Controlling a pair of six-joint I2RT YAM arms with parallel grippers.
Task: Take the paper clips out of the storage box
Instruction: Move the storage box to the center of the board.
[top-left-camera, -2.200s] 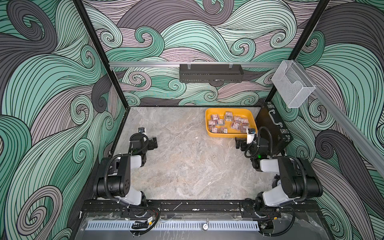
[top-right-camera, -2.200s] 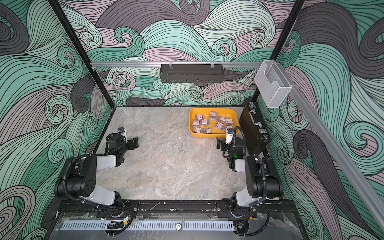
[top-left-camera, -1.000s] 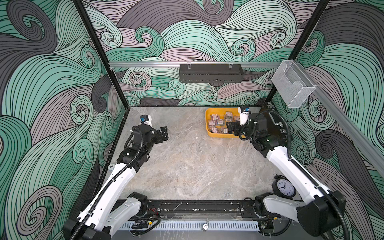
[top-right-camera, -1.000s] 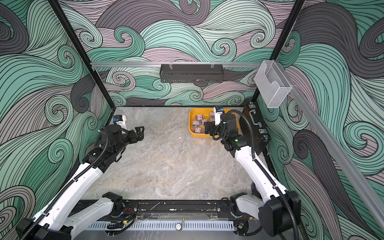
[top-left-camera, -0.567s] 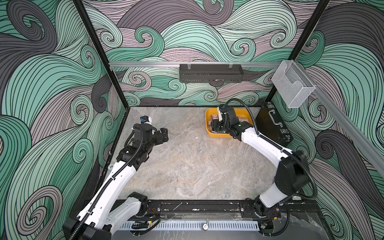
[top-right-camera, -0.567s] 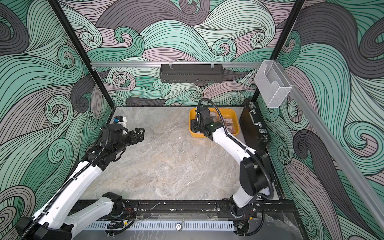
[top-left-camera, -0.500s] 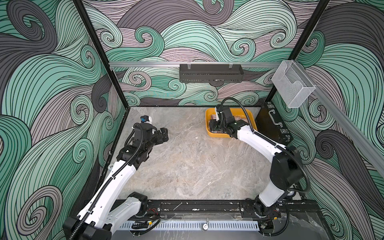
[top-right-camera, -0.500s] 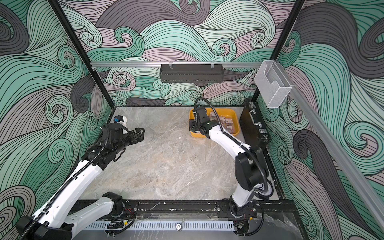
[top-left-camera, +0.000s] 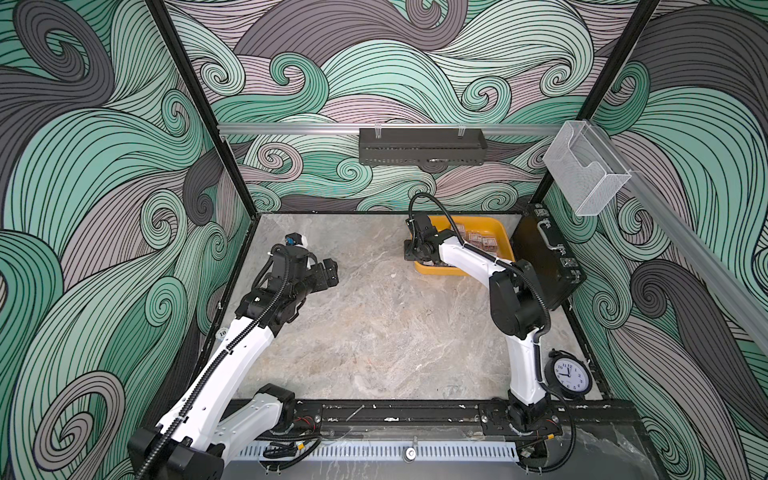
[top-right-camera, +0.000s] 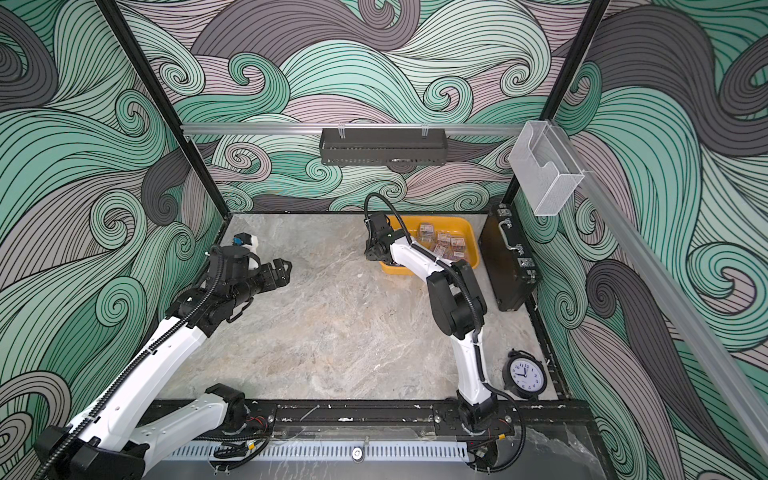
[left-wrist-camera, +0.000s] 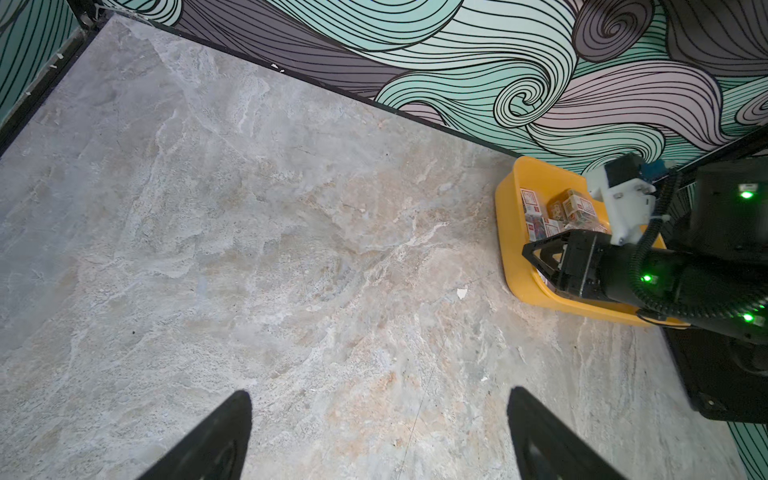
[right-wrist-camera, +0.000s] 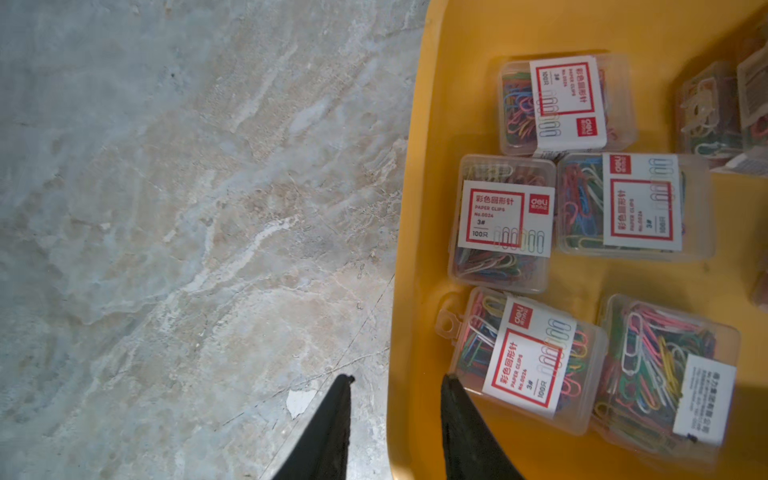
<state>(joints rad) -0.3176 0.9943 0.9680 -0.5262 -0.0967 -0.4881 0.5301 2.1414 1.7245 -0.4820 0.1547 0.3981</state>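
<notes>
Right gripper (right-wrist-camera: 397, 377): jaws stand narrow, astride the side wall of the storage box (right-wrist-camera: 457, 37). One finger (right-wrist-camera: 332, 428) is outside over the table (right-wrist-camera: 166, 208), the other inside, just beside a clip box. Whether they pinch the wall cannot be told.
Paper clips (right-wrist-camera: 505, 224): clear labelled boxes of coloured clips, lying inside the storage box, several touching.
Left gripper (left-wrist-camera: 380, 395): jaws wide apart, nothing between them, above bare table well apart from the storage box.
Black briefcase (top-left-camera: 544, 266): stands just beside the storage box.
Clock (top-left-camera: 567, 374): well apart from the storage box.
</notes>
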